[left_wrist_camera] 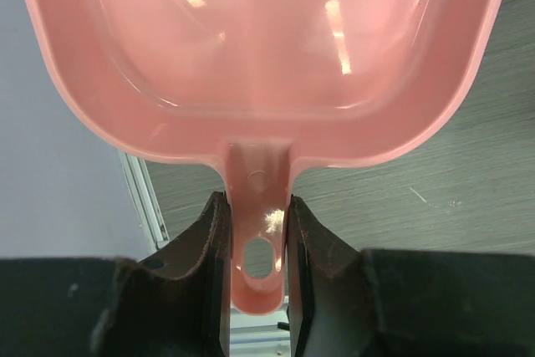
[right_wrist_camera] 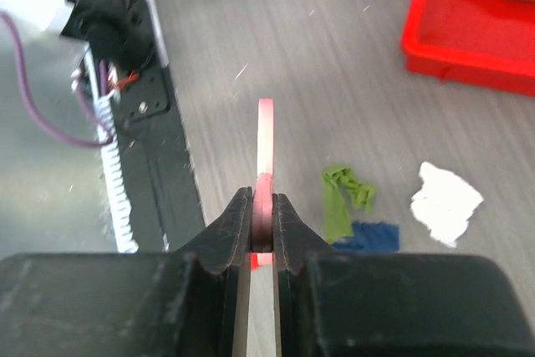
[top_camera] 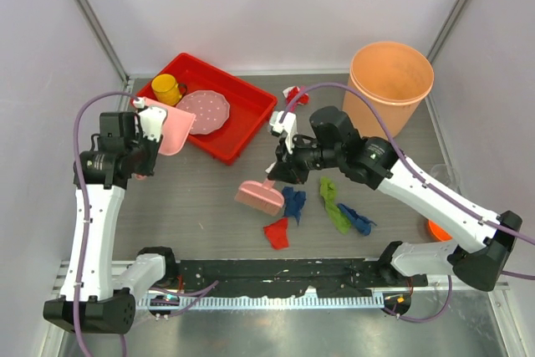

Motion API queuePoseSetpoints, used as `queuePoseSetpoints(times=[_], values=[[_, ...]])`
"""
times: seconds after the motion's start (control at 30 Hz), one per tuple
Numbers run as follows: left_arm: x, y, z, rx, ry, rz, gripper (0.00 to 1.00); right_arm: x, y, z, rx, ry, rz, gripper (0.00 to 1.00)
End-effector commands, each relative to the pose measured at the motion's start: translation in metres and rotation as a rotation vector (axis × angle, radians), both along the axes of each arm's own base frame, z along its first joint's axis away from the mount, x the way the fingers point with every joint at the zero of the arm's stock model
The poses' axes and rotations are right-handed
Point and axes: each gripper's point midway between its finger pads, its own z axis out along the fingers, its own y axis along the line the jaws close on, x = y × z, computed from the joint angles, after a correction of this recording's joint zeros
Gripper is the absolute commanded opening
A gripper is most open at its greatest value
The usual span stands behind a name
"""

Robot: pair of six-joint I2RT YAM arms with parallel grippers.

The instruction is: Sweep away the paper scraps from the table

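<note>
My left gripper [top_camera: 151,138] is shut on the handle of the pink dustpan [top_camera: 173,127], held at the table's [top_camera: 201,206] left side; in the left wrist view the handle [left_wrist_camera: 257,223] sits between the jaws under the pan [left_wrist_camera: 259,48]. My right gripper [top_camera: 281,170] is shut on the pink brush [top_camera: 260,196], which is held in the air over mid-table; the right wrist view shows it edge-on [right_wrist_camera: 266,135]. Paper scraps lie right of the brush: blue [top_camera: 293,203], red [top_camera: 277,232], green [top_camera: 334,203], another blue [top_camera: 359,221]. A red-and-white scrap [top_camera: 294,94] lies near the bucket. Green [right_wrist_camera: 343,198], blue [right_wrist_camera: 374,237] and white [right_wrist_camera: 445,202] scraps show in the right wrist view.
A red tray [top_camera: 242,127] at the back left holds a yellow cup [top_camera: 167,88] and a pink plate [top_camera: 205,111]. An orange bucket [top_camera: 391,81] stands at the back right. A small orange object [top_camera: 436,230] lies at the right edge. A black rail [top_camera: 276,272] runs along the front.
</note>
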Motion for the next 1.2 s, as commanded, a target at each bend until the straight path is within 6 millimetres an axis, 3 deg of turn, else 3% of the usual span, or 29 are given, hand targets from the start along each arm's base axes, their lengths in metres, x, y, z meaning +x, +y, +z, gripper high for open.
queuePoseSetpoints(times=[0.0, 0.07, 0.33, 0.47, 0.5, 0.7, 1.03, 1.17], values=[[0.002, -0.001, 0.001, -0.003, -0.006, -0.021, 0.00, -0.045, -0.011, -0.018, -0.061, 0.081, 0.192, 0.01], [0.001, -0.007, -0.001, -0.025, 0.004, -0.039, 0.00, -0.057, -0.011, -0.024, -0.065, 0.097, 0.221, 0.01], [-0.003, -0.010, -0.011, -0.038, 0.040, -0.058, 0.00, -0.093, -0.010, -0.084, -0.197, 0.185, 0.286, 0.01], [-0.002, -0.012, -0.014, -0.050, 0.049, -0.061, 0.00, -0.062, -0.018, -0.117, -0.321, 0.102, 0.153, 0.01], [-0.002, -0.013, -0.014, -0.054, 0.050, -0.061, 0.00, -0.044, -0.019, -0.123, -0.349, 0.052, 0.082, 0.01], [-0.004, -0.015, -0.013, -0.059, 0.049, -0.071, 0.00, 0.006, -0.034, -0.139, -0.452, 0.014, -0.118, 0.01], [-0.001, -0.018, -0.014, -0.077, 0.060, -0.083, 0.00, 0.085, -0.066, -0.103, -0.398, -0.136, -0.384, 0.01], [-0.001, -0.017, -0.012, -0.067, 0.057, -0.085, 0.00, 0.080, -0.056, -0.091, -0.359, -0.141, -0.305, 0.01]])
